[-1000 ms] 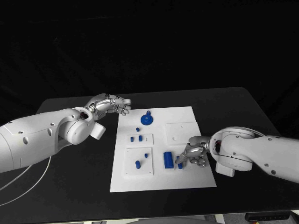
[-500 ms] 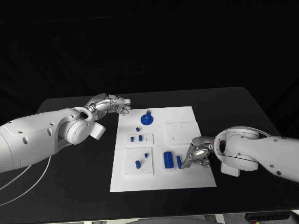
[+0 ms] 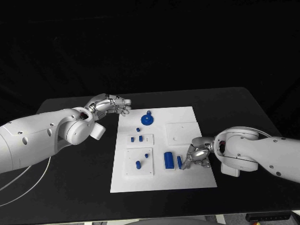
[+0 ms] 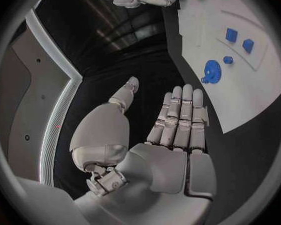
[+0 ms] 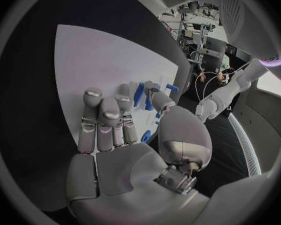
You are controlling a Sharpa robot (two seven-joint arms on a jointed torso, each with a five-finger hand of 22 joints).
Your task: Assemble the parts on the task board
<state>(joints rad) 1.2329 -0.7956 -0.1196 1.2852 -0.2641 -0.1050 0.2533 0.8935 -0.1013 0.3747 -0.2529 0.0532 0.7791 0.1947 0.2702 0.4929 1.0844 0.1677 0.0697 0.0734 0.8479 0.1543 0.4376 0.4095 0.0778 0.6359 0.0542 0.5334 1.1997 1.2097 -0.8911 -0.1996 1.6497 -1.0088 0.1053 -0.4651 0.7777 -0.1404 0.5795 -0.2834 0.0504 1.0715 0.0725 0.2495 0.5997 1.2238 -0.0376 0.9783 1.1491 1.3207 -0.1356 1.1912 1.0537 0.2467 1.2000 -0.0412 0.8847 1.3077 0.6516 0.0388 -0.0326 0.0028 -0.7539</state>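
The black tabletop (image 3: 69, 187) carries the white task board (image 3: 183, 183) at its middle, a long plate lying near to far between the two arms. From above, the left arm (image 3: 28, 140) reaches in over the left half of the tabletop and its robot hand (image 3: 111, 105) hangs just beside the board's far left corner, apart from it; the head view shows the fingers somewhat curled, while the left wrist view shows that robot hand (image 4: 172, 135) with fingers stretched side by side, thumb apart, and nothing in the palm, so it is empty and spread. The right arm (image 3: 272, 157) comes in low from the right, and its robot hand (image 3: 196, 156) sits over the board's near right part, fingertips down beside a slim blue part (image 3: 180, 162). The right wrist view shows more: the fingers (image 5: 103, 120) are curled over the white plate with blue pieces just past them, but whether any is pinched I cannot tell. On the board, a blue block (image 3: 169, 160) lies near the middle, just left of the slim part; a round blue part (image 3: 147, 120) sits at the far end; small blue pegs (image 3: 139, 164) stand in the raised white panels on the left side.
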